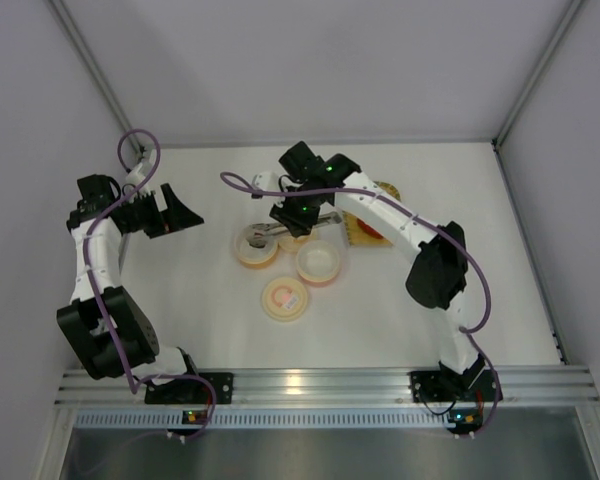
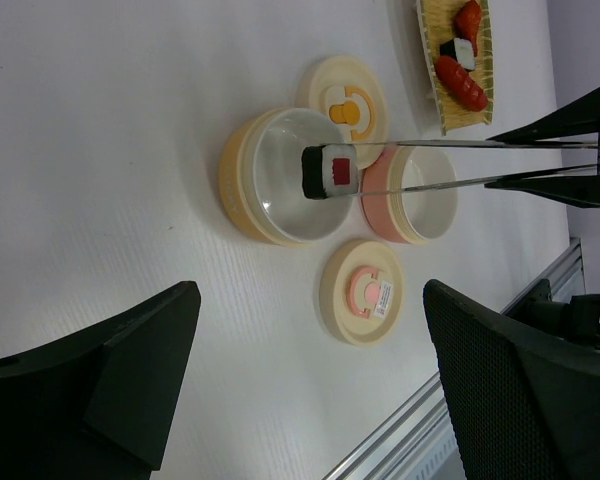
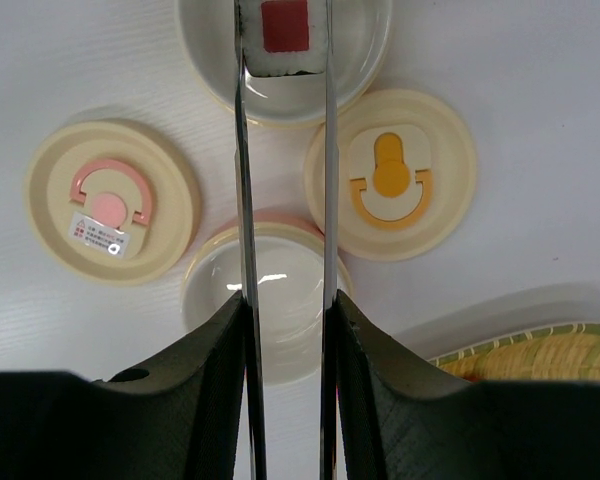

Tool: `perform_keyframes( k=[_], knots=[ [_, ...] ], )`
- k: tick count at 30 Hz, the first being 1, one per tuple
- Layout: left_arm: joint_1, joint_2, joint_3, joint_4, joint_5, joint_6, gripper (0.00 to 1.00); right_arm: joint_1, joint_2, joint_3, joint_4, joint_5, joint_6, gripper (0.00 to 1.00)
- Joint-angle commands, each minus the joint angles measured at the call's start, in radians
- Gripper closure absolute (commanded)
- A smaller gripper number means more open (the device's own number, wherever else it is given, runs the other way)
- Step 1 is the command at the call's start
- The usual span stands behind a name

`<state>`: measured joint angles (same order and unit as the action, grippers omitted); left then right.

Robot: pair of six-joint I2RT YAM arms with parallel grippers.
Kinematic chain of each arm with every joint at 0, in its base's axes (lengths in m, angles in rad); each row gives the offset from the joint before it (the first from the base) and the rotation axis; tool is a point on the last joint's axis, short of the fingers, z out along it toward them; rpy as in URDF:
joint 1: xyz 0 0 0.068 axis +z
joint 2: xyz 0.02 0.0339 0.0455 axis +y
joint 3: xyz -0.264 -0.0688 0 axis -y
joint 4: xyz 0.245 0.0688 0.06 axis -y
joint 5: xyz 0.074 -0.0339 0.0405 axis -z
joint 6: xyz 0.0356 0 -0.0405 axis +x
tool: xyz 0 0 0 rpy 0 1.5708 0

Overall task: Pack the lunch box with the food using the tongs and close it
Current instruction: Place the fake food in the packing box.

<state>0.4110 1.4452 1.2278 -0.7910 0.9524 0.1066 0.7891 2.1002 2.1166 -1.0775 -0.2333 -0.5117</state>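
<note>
My right gripper (image 3: 285,310) is shut on the silver tongs (image 3: 245,200), squeezing both arms. The tong tips pinch a black-and-white sushi roll (image 3: 283,35) with a red centre, held over the open yellow bowl (image 2: 250,190) of the lunch box. Beside it stands the pink bowl (image 2: 420,205), under the tongs (image 2: 480,165). More food lies on the woven yellow tray (image 2: 435,85): a red sausage (image 2: 461,83), another sushi piece (image 2: 457,50) and an orange-red piece (image 2: 469,18). My left gripper (image 2: 310,330) is open and holds nothing, off to the left (image 1: 180,215).
Two round cream lids lie flat on the table: one with a pink handle (image 3: 112,203) near the front, one with an orange handle (image 3: 390,175) between the bowls and the tray. The aluminium rail (image 1: 310,385) runs along the near edge.
</note>
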Motion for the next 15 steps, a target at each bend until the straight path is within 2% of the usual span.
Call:
perform_keyframes(
  k=[1,15],
  knots=[
    [0.003,0.004,-0.007,0.001,0.028,0.024,0.02,0.009,0.011,0.042,0.073,-0.005,0.007,0.71],
    [0.003,0.023,-0.001,0.001,0.016,0.03,0.02,0.009,0.029,-0.004,0.079,0.006,-0.016,0.66]
  ],
)
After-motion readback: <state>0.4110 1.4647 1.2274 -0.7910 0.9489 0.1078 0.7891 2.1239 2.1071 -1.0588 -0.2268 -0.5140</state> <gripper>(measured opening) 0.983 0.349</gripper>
